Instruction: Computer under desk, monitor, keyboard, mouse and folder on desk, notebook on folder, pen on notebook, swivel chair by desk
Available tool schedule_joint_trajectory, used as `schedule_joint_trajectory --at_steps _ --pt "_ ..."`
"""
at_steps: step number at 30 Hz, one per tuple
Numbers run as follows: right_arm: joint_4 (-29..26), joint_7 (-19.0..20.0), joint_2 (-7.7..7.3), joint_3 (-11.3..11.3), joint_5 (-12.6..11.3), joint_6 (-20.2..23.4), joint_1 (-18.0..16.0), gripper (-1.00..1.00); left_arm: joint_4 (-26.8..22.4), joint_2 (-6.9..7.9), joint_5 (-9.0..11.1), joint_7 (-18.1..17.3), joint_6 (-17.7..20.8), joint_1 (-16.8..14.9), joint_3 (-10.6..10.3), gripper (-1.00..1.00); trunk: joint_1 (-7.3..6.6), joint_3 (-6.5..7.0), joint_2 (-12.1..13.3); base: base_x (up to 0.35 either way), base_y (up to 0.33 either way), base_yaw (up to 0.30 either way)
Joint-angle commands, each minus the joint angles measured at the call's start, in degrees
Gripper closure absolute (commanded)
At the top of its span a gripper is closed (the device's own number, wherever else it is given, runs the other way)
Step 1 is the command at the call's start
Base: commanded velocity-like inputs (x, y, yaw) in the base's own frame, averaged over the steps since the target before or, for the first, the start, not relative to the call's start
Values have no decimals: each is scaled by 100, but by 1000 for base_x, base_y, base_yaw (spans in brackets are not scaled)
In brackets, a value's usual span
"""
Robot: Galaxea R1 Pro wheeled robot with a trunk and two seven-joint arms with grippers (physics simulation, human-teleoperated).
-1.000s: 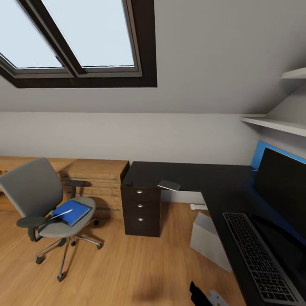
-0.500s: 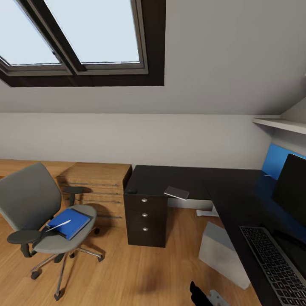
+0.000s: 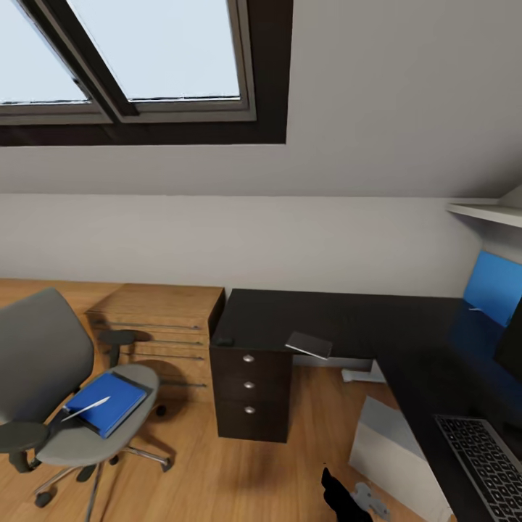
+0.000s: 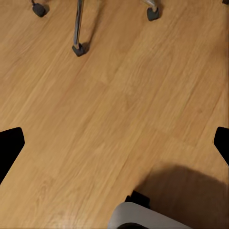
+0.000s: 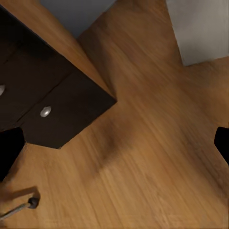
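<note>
View moved forward, folder (image 3: 104, 403) on swivel chair (image 3: 51, 377), claws apart

blue folder (image 3: 103, 409) on swivel chair (image 3: 43, 377), notebook (image 3: 309, 344) on desk (image 3: 348, 319)

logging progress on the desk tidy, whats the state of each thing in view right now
swivel chair: away from the desk, folder on its seat
folder: flat on the chair seat, thin white pen-like item on top
notebook: on the desk, over its front edge
desk: three drawers shut
keyboard: on the desk
computer: on the floor under the desk
left gripper: open, empty
right gripper: open, empty
</note>
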Motion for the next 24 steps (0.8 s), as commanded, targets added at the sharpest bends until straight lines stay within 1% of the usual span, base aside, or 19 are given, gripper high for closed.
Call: schedule_joint_trajectory --at_steps 1,2,3,4,5,6,7,8,9,10,11,13,15,16,17,19,20,21,24 --pt "-85 23 0 62 -31 -21 -6 -100 -8 -1 60 36 -35 -3 -44 -100 4 -7 -5 326 2 0" --pt "-315 -1 0 134 80 -11 -8 -100 -6 -20 60 36 -35 -3 -44 -100 4 -7 -5 326 1 0" --pt "-602 -55 -6 229 267 16 -17 -100 -5 -26 59 36 -35 -3 -44 -100 4 -7 -5 327 1 0" --pt "-901 -185 -16 345 551 110 -28 -100 -4 -39 59 36 -35 -3 -44 -100 4 -7 -5 327 1 0" --pt "-1052 -297 -18 407 730 205 -36 -100 -3 -42 59 36 -35 -3 -44 -100 4 -7 -5 327 0 0" --pt "-1506 -853 -18 572 1362 728 -95 -100 -3 -47 59 34 -35 -3 -44 -100 4 -7 -5 327 0 0" --pt "-1678 -1093 -15 609 1583 976 -128 -100 -3 -48 59 33 -35 -3 -44 -100 4 -7 -5 327 0 0" --pt "-2532 -2097 28 699 2341 2214 -299 -100 -2 -51 59 29 -35 -3 -44 -100 4 -7 -5 327 0 0" --pt "-2989 -2525 81 722 2569 2879 -370 -100 -2 -51 57 28 -35 -3 -44 -100 4 -7 -5 327 0 0" --pt "-3209 -2704 119 730 2650 3195 -396 -100 -2 -52 58 28 -35 -3 -44 -100 4 -7 -5 327 0 0" --pt "-3811 -3096 253 746 2817 4038 -454 -100 -2 -52 56 27 -35 -3 -44 -100 4 -7 -5 327 0 0" --pt "-4402 -3365 358 756 2917 4993 -560 -100 -2 -52 53 27 -35 -3 -44 -100 4 -7 -5 327 0 0" --pt "-4859 -3476 403 756 2954 6251 -652 -100 -2 -45 53 27 -35 -3 -44 -100 4 -7 -5 327 0 0" --pt "-5118 -3505 418 739 2907 7494 -693 -100 -2 -44 55 23 -35 -3 -44 -100 4 -7 -5 327 0 0" --pt "-5158 -3513 418 732 2829 7800 -703 -100 -2 -47 53 22 -35 -3 -44 -100 4 -7 -5 327 0 0" --pt "-5238 -3525 418 692 2628 8066 -713 -100 -2 -55 51 20 -35 -3 -44 -100 4 -7 -5 327 0 0" --pt "-5308 -3522 309 482 2419 8165 -717 -100 -2 -59 52 11 -35 -3 -44 -100 4 -7 -5 327 0 0" --pt "-5341 -3520 222 287 2321 8184 -719 -100 -2 -59 55 7 -35 -3 -44 -100 4 -7 -5 328 0 0" --pt "-5723 -3513 94 -229 2071 8215 -715 -100 5 -58 58 2 -35 -3 -44 -100 4 -7 -5 328 0 0"
